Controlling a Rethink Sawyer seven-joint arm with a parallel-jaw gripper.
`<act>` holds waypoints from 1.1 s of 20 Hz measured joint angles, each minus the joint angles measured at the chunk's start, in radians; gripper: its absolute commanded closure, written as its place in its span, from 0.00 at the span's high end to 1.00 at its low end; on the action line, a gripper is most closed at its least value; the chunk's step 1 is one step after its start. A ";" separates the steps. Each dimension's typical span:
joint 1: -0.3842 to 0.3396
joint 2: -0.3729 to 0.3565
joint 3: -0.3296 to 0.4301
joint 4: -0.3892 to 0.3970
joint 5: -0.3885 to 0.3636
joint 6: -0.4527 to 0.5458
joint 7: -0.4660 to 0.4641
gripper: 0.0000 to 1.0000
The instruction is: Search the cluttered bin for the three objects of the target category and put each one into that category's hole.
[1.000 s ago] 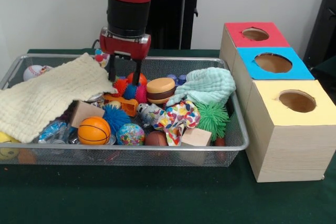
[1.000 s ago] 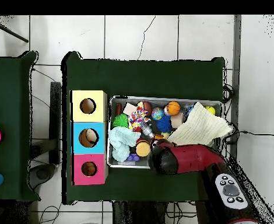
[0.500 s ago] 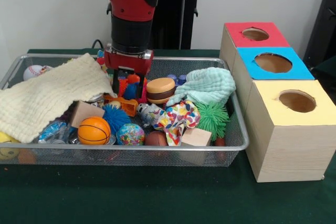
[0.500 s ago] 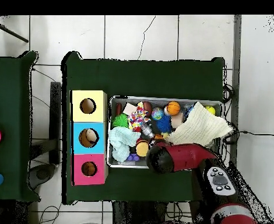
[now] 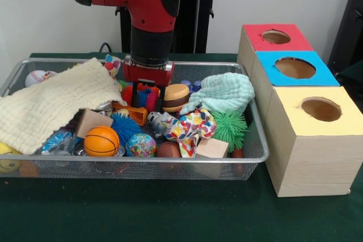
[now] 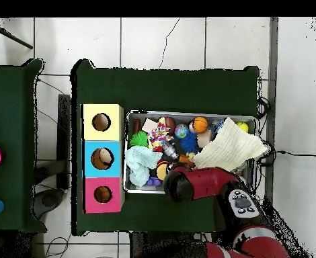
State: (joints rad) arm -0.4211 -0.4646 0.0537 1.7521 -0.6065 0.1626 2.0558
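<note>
Boxes topped red (image 5: 276, 37), blue (image 5: 295, 68), yellow (image 5: 320, 109) — orange basketball (image 5: 101, 141), cream cloth (image 5: 51, 102), confetti-patterned rag (image 5: 193, 125)

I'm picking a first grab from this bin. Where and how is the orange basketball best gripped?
Grip the orange basketball across its widest part, coming straight down from above. It is round, its top is uncovered, and it sits by the wire bin's front wall, with a wooden block behind and a blue spiky ball beside it, so side approaches look crowded.

No text, label, brand, number or sign can be read on anything in either view.
</note>
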 measured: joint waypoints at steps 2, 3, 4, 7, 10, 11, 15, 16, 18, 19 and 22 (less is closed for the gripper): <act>-0.001 0.000 0.000 -0.001 0.000 0.000 0.000 1.00; -0.002 0.000 0.000 -0.001 0.001 0.000 0.000 1.00; -0.004 0.000 0.000 -0.001 0.001 0.000 0.000 1.00; -0.014 -0.003 0.003 -0.001 0.007 0.000 0.000 1.00; -0.028 -0.006 0.010 -0.002 0.012 0.004 0.000 1.00; -0.040 -0.006 0.018 -0.004 0.016 0.009 0.000 1.00; -0.057 -0.008 0.030 -0.005 0.032 0.032 0.000 1.00; -0.058 -0.009 0.031 -0.005 0.034 0.036 0.000 1.00; -0.063 -0.012 0.037 -0.008 0.047 0.061 0.000 1.00; -0.064 -0.013 0.039 -0.010 0.050 0.070 0.000 1.00; -0.065 -0.016 0.045 -0.021 0.060 0.102 0.000 1.00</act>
State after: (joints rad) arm -0.4856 -0.4804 0.0989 1.7310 -0.5468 0.2650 2.0558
